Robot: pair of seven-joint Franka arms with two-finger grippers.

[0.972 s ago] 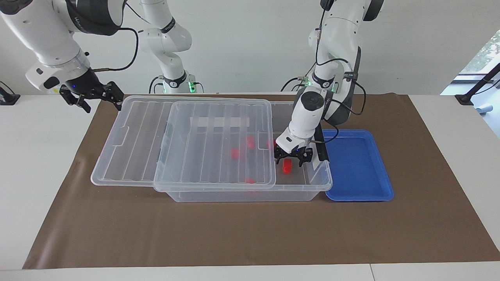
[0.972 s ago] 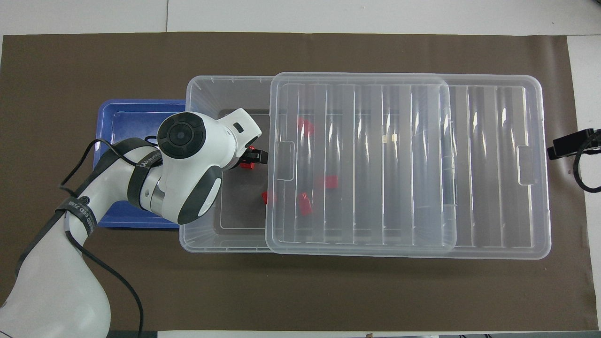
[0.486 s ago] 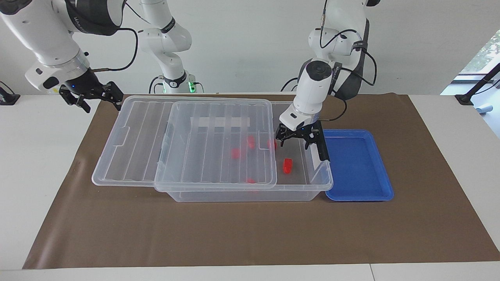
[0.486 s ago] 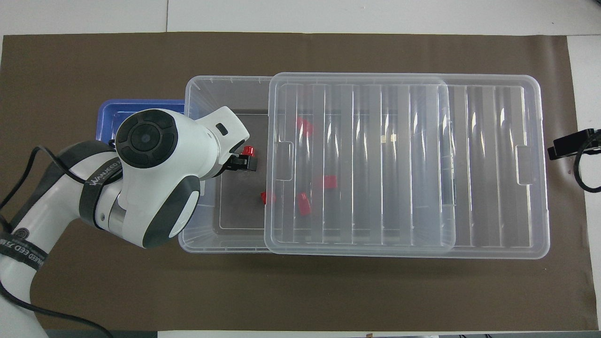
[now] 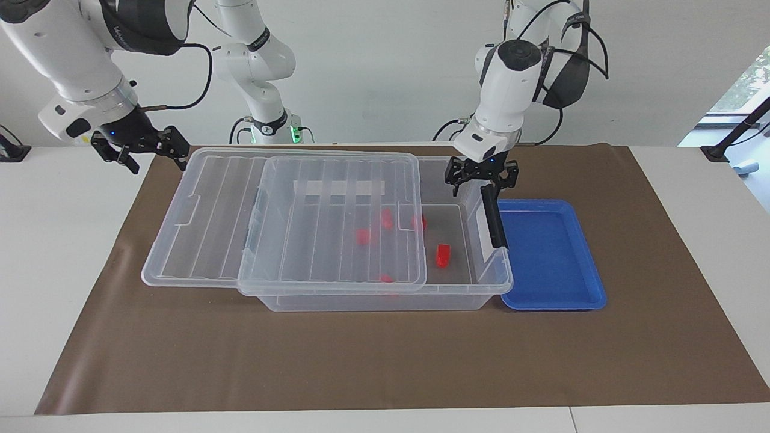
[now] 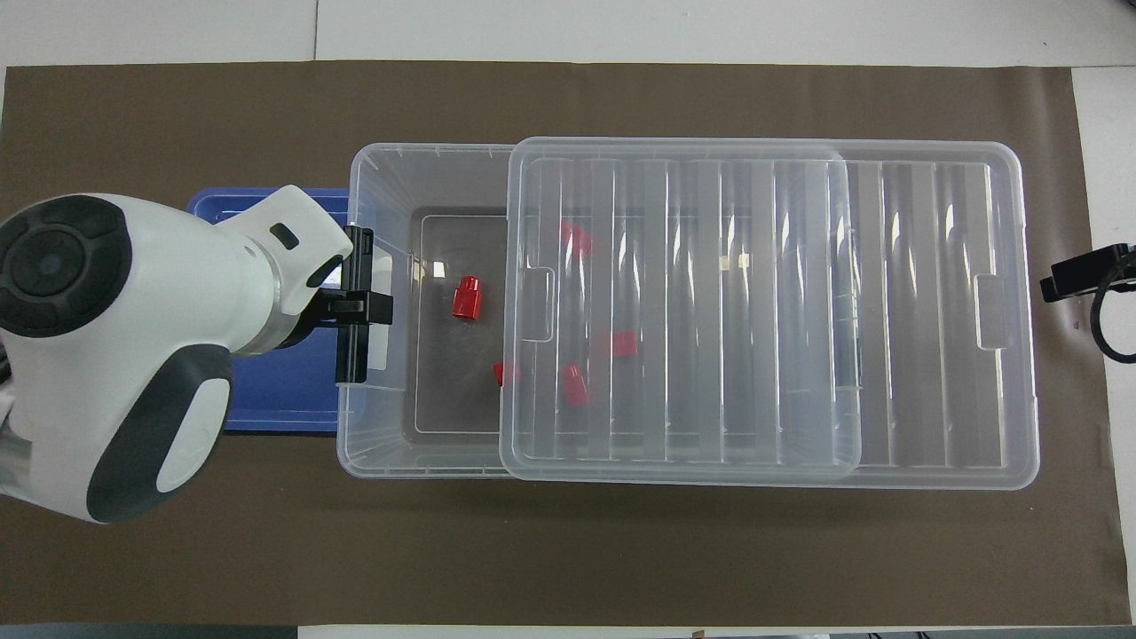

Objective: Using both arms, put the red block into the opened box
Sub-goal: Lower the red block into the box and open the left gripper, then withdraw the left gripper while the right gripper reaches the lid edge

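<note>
A small red block (image 5: 443, 255) (image 6: 465, 297) lies by itself on the floor of the clear box (image 5: 361, 300) (image 6: 373, 160), in the uncovered part at the left arm's end. My left gripper (image 5: 481, 179) (image 6: 359, 306) hangs open and empty above that end wall and its black clip handle (image 5: 494, 219), well above the block. The ribbed lid (image 5: 301, 216) (image 6: 710, 302) sits slid toward the right arm's end and covers most of the box. My right gripper (image 5: 144, 151) (image 6: 1078, 277) waits open and empty in the air beside the lid's overhanging end.
Several more red blocks (image 5: 362, 236) (image 6: 575, 386) show through the lid inside the box. A shallow blue tray (image 5: 550, 255) (image 6: 266, 390) lies against the box's end on the left arm's side. A brown mat (image 5: 385, 361) covers the table.
My left gripper has risen out of the box and drawn back over its end wall, leaving the red block on the box floor. The right arm has held still.
</note>
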